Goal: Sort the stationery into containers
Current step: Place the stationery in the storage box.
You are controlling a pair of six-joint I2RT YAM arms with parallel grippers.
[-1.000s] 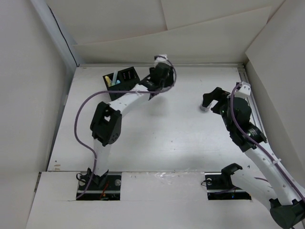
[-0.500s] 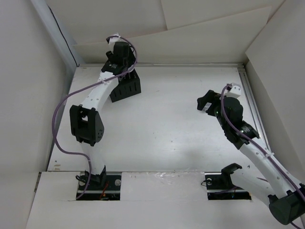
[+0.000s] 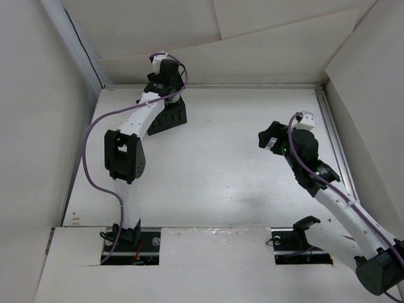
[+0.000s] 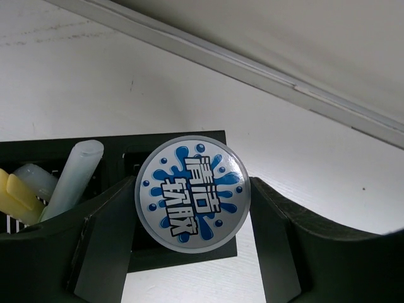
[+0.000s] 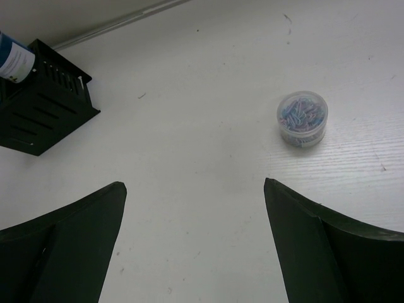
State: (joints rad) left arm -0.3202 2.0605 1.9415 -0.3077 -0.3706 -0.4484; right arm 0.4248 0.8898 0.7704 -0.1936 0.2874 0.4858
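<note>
My left gripper (image 4: 192,196) is shut on a round grey-white cylindrical piece (image 4: 192,192) with a blue splash label on its end. It hangs over the right compartment of the black organiser box (image 4: 126,140), at the far left of the table (image 3: 169,118). The left compartment holds a light blue stick (image 4: 76,173) and yellow sticks (image 4: 16,196). In the top view the left gripper (image 3: 165,79) sits above the box's far side. My right gripper (image 5: 194,184) is open and empty over bare table (image 3: 270,136). A small round clear tub of coloured clips (image 5: 302,118) stands ahead of it to the right.
The right wrist view shows the organiser (image 5: 44,104) far off at upper left, with the held cylinder (image 5: 12,58) above it. White walls close in the table at the back (image 3: 252,69) and on both sides.
The left arm has swung left from beside the box's right side to above its far side, carrying the cylinder. The right arm has shifted slightly left, still open.
</note>
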